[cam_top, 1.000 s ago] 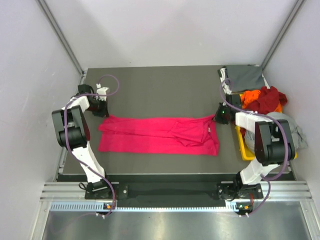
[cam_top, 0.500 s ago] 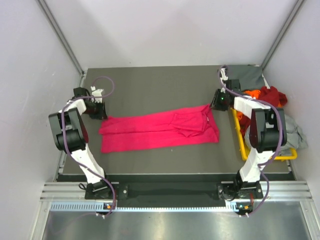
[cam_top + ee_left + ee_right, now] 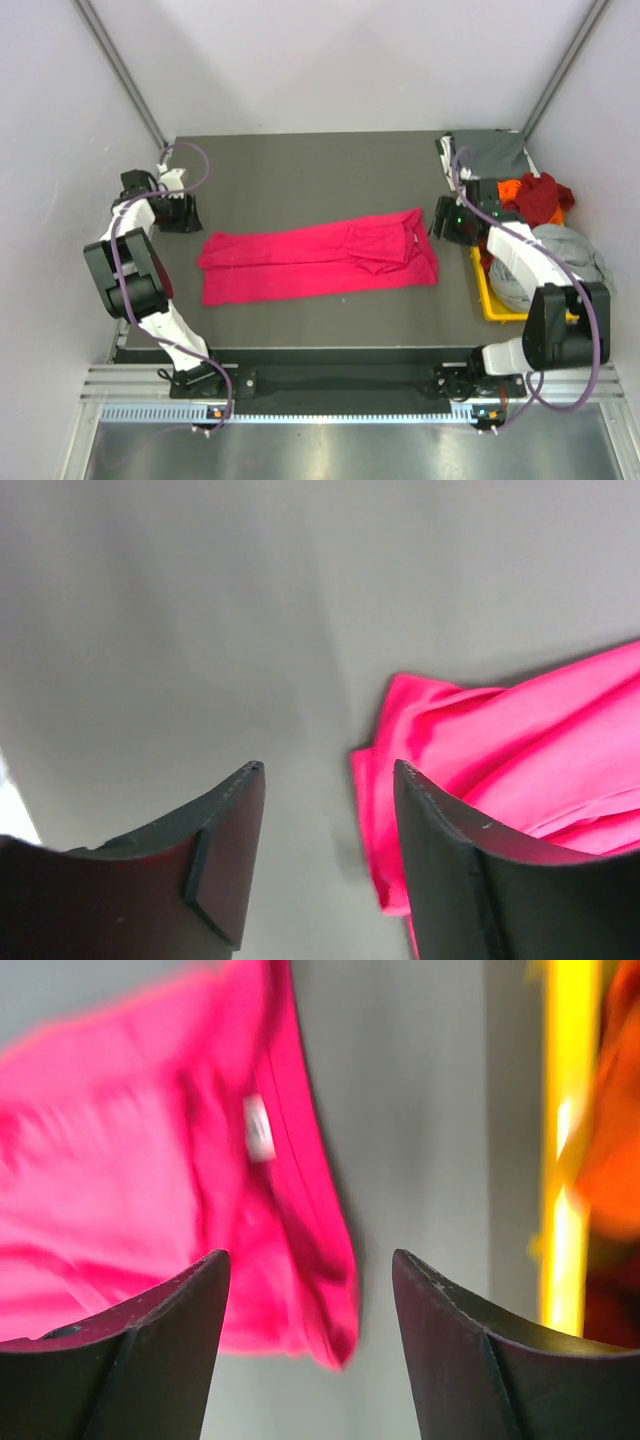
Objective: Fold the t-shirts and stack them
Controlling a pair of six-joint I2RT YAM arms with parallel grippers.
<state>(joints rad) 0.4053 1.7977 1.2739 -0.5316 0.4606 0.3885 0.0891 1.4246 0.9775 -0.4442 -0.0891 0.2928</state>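
top view first: we see one bright magenta-pink cotton t-shirt (image 3: 320, 258) lying mid-table as a long, slightly slanted band on the dark grey table top (image 3: 300, 170). the left gripper (image 3: 188, 213) sits just off its left end and the right gripper (image 3: 441, 220) just off its right end, neither touching the cloth. in the back right corner there's one folded dark grey t-shirt (image 3: 492, 152). the yellow plastic bin (image 3: 485, 300) on the right holds one orange t-shirt (image 3: 507, 189), one dark red t-shirt (image 3: 542, 196) and one light grey t-shirt (image 3: 572, 248), all bundled up. so five shirts, one bin, two grippers.

left wrist view: the black fingers (image 3: 225, 850) stand apart with only bare table between them. the pink t-shirt's rumpled corner is off to the right, beside one finger.

right wrist view: blurry, but the fingers (image 3: 160, 1340) are spread here too, holding nothing. below them is the collar end with one small white neck label (image 3: 258, 1128), and the bin's rim and orange cloth are at the far right.

what could go wrong, we reckon: the band isn't square and the layers look bunched near the collar, so a pinch that catches only the top layer would likely peel the fold open, and uneven pulls from the two ends would skew it more. the right arm also works close to the bin, so its cable could snag the heaped shirts.
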